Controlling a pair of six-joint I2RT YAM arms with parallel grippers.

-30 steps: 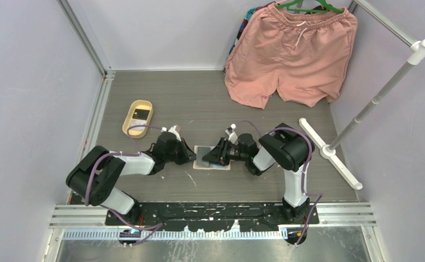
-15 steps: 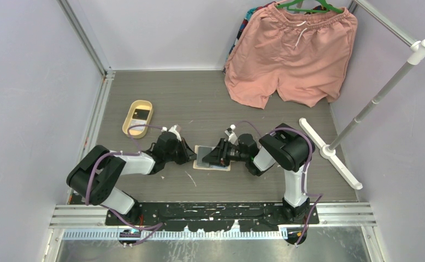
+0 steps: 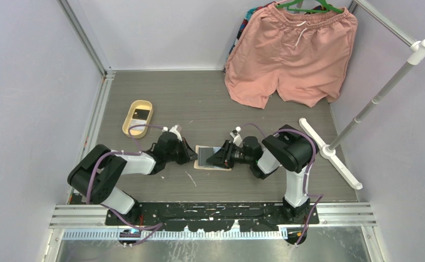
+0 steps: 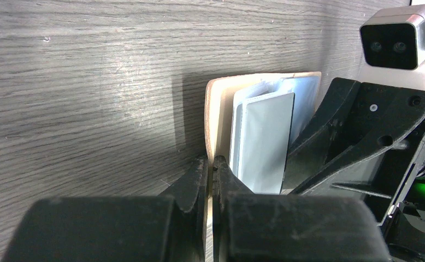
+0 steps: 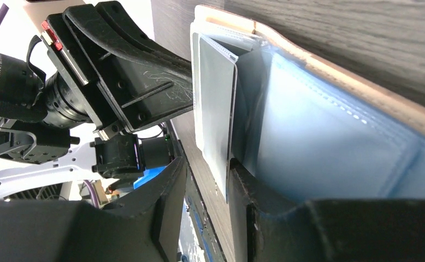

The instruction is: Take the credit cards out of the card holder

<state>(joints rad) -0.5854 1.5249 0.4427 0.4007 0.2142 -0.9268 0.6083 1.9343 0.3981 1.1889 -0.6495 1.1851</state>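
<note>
Left gripper [image 4: 211,170] pinched shut on the card holder's [image 4: 217,109] beige edge, mid-counter [image 4: 90,82]; right gripper [image 5: 207,183] half-wide, straddling the raised pale credit card [image 5: 216,103]; gap left of card, not clamped; card's long axis points into its jaws.

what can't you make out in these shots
- Top view: left jaws and right jaws overlap the beige leather-like folding card holder; cards there too small to count.
- Wrist views: the front pale blue-grey rectangular card hides any behind it.
- Top view: dark item in the oval cream-yellow tray too small to identify.
</note>
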